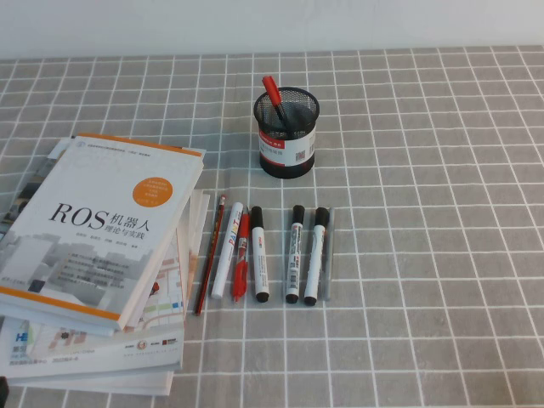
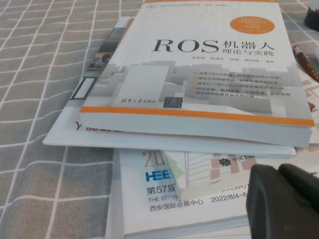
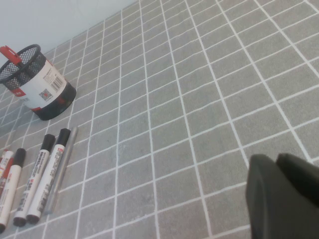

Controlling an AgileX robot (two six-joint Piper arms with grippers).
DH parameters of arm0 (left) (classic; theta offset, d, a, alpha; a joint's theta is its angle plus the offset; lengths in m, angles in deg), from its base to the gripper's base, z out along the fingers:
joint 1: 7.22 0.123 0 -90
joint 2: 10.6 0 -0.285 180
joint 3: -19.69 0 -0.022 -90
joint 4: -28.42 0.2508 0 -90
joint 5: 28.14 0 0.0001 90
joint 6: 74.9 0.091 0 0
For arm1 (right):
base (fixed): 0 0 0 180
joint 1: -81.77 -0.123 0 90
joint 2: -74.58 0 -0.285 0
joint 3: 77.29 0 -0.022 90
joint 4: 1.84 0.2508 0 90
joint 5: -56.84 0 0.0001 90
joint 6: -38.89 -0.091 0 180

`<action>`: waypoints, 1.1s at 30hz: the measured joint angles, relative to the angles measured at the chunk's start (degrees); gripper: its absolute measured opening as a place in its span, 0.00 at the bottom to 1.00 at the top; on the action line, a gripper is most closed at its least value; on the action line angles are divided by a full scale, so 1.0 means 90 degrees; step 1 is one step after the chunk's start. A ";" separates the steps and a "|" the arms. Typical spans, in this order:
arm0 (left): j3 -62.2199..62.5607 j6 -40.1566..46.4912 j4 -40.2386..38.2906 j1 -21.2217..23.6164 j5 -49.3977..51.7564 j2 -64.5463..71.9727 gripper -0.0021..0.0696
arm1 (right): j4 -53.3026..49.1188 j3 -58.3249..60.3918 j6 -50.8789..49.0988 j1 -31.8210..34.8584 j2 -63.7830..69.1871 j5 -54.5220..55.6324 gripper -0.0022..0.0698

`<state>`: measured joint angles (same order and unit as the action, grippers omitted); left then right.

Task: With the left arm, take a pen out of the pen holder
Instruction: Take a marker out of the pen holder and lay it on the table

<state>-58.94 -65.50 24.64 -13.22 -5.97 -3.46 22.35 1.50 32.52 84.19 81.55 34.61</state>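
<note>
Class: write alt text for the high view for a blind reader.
A mesh pen holder holding one red-capped pen stands on a grey checked tablecloth; loose pens lie in a row nearer the robot, stacked books at the left. Outside this view, the left gripper hangs shut over the books, the right gripper over bare cloth.

Stacked books [image 1: 93, 246] (ROS title topmost) lie beside loose markers [image 1: 258, 255].
</note>
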 joint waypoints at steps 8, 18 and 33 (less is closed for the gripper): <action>0.0000 0.0000 0.0000 0.0000 0.0000 0.0000 0.02 | 0.0000 0.0000 0.0000 0.0000 0.0000 0.0000 0.01; 0.0000 0.0000 0.0000 0.0000 0.0000 0.0000 0.02 | 0.0000 0.0000 0.0000 0.0000 0.0000 0.0000 0.01; 0.0000 0.0000 -0.0950 0.0000 -0.0474 0.0000 0.02 | 0.0000 0.0000 0.0000 0.0000 0.0000 0.0000 0.01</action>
<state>-58.94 -65.50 16.09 -13.22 -10.23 -3.46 22.35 1.50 32.52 84.19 81.55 34.61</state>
